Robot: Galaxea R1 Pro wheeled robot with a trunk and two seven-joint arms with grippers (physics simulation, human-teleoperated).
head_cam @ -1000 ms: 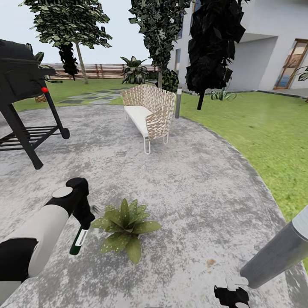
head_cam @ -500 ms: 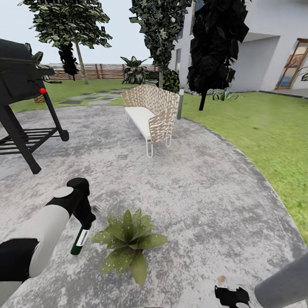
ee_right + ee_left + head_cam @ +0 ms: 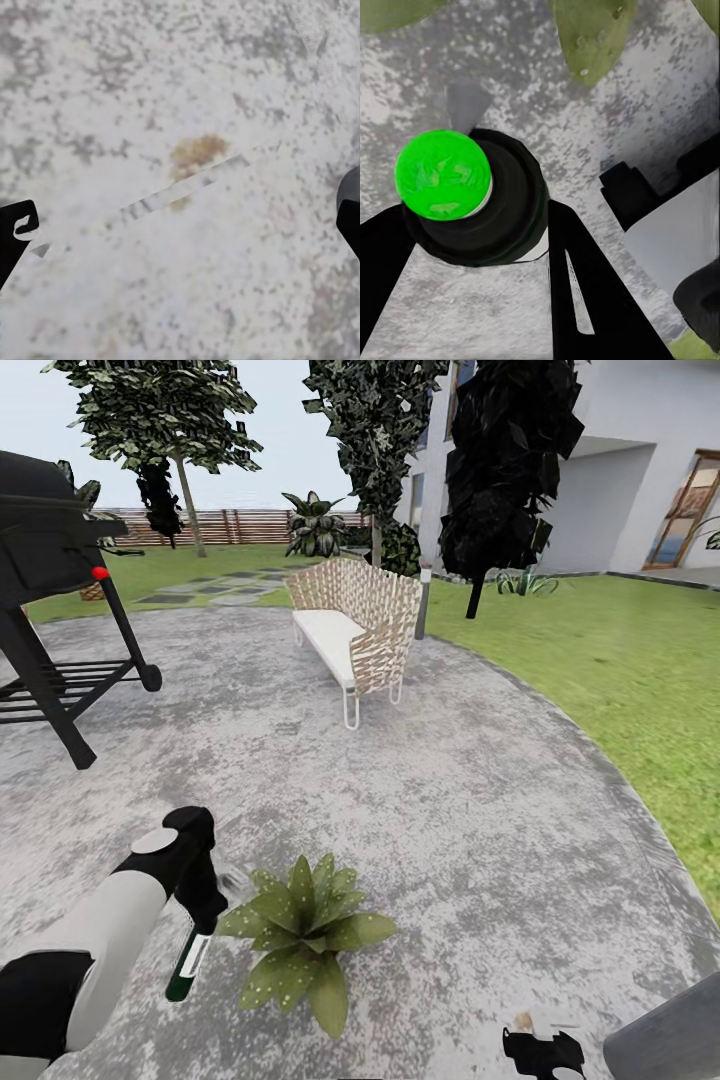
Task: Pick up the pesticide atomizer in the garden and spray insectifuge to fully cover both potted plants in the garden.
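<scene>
Head view: left arm (image 3: 100, 930) extended forward and downward from the lower left corner, white forearm leading to a black wrist, left gripper (image 3: 200, 920) pointed down toward the grey stone patio (image 3: 450, 810). Pesticide atomizer (image 3: 187, 965) clamped in the left gripper, hanging below the fingers, dark-green body with white label, tilted slightly, lower end toward the patio. Potted plant (image 3: 305, 935) just beside the atomizer, on its right, rosette of broad pointed green leaves spread flat on the stone; pot hidden by foliage. Right gripper (image 3: 543, 1052) at the bottom edge, black, low over the patio; grey cylindrical lamp post (image 3: 665, 1040) at the lower right corner.

Left wrist view: two black fingers (image 3: 585, 300) closed against the round dark atomizer (image 3: 472, 199), seen end-on with a bright green disc on its end. Leaf tips of the potted plant (image 3: 592, 37) beyond it, over mottled stone.

Right wrist view: black finger (image 3: 15, 232) at one edge and a second dark finger at the opposite edge, set wide apart, nothing between them; patio (image 3: 180, 90) beneath, with a small brownish stain (image 3: 196, 154).

Surroundings in head view: wicker chair (image 3: 355, 625) with white cushion mid-patio, black grill (image 3: 50, 590) at far left, green lawn (image 3: 600, 660) at right, wooden fence (image 3: 230, 525) and trees behind, white house (image 3: 640, 470) at upper right.
</scene>
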